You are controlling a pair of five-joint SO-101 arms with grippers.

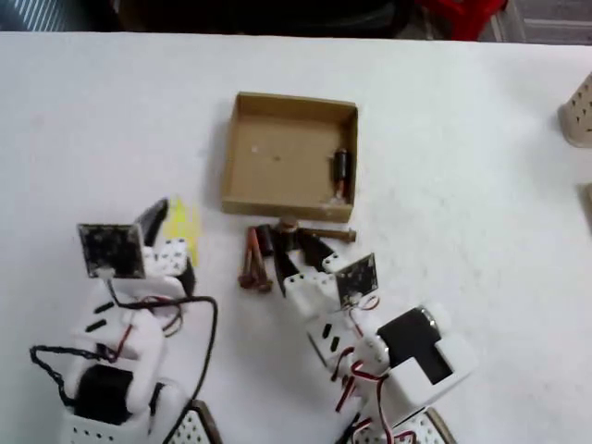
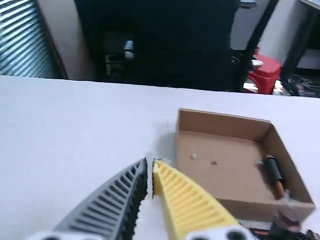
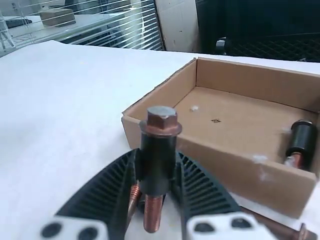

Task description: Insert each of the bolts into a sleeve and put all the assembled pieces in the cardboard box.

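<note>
My right gripper (image 3: 157,161) is shut on a black sleeve (image 3: 156,165) with a copper bolt (image 3: 161,120) through it, its head toward the cardboard box (image 3: 220,150). From above, that gripper (image 1: 294,250) sits just in front of the box (image 1: 242,153). One assembled piece (image 1: 340,171) lies against the box's right wall; it also shows from both wrists as the assembled piece (image 3: 300,142) and the assembled piece (image 2: 274,172). Loose bolts (image 1: 252,261) lie left of the right gripper, and another bolt (image 1: 328,234) lies along the box front. My left gripper (image 2: 150,172) is shut with nothing in it, left of the box (image 2: 200,122).
A black sleeve-like piece (image 1: 265,239) lies beside the loose bolts. A pale perforated object (image 1: 578,111) stands at the table's right edge. White tabletop (image 1: 462,185) stretches wide to the right of and behind the box.
</note>
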